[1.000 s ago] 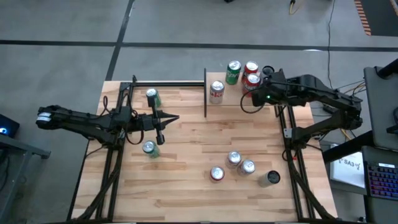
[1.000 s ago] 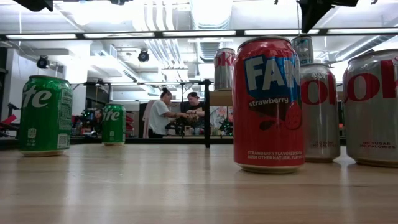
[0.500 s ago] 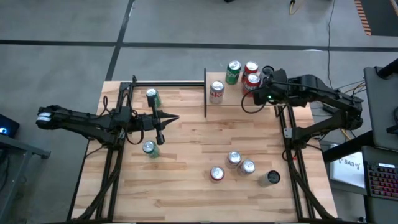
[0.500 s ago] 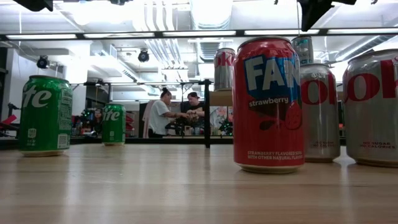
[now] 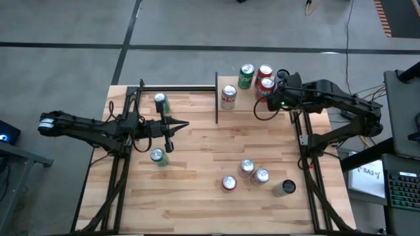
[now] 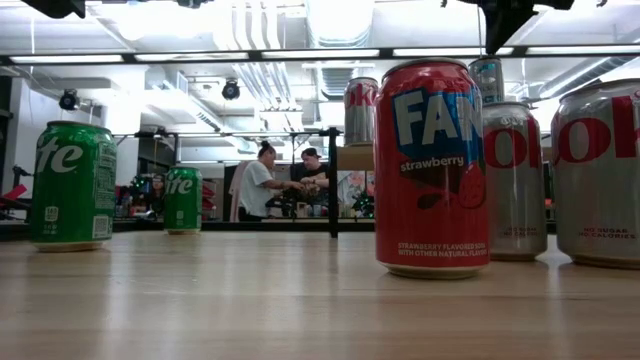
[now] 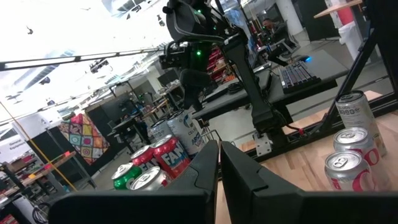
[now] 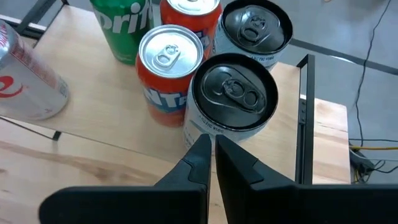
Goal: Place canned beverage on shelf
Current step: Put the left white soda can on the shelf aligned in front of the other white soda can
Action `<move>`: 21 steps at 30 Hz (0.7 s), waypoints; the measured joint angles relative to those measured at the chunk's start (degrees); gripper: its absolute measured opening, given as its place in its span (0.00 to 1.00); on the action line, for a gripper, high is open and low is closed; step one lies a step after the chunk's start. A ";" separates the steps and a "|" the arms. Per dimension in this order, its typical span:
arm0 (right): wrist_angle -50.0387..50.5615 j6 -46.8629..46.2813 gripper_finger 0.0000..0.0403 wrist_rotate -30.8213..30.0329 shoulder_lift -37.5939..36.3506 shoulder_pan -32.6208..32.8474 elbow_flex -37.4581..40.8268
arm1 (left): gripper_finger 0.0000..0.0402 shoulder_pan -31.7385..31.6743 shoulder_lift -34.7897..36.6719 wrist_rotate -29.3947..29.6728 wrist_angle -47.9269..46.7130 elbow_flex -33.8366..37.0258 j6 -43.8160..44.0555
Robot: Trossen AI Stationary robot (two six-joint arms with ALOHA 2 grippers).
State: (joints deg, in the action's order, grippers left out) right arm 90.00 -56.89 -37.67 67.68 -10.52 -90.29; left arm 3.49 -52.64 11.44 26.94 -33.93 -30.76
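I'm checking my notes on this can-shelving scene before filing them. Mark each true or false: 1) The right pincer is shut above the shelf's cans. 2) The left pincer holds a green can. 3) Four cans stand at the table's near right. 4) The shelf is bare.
1) True: the right pincer is shut, just above a black-topped can on the shelf.
2) False: the left pincer is shut and empty; the green can stands beside it.
3) True: the four cans stand there.
4) False: several cans stand on the shelf.
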 joint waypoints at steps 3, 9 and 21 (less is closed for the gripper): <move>0.01 -0.06 0.03 0.02 0.02 0.00 0.82 | 0.00 0.00 0.00 0.00 0.00 0.00 0.00; 0.02 -0.08 0.03 -0.03 0.02 0.00 1.48 | 0.00 0.00 0.00 0.02 0.00 0.00 0.00; 0.04 -0.02 0.03 -2.08 -2.28 0.00 1.48 | 0.00 0.00 0.00 0.00 0.00 0.00 0.00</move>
State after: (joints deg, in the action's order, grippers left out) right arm 90.04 -56.90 -39.75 65.40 -10.52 -88.82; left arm 3.49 -52.64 11.44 26.94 -33.93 -30.76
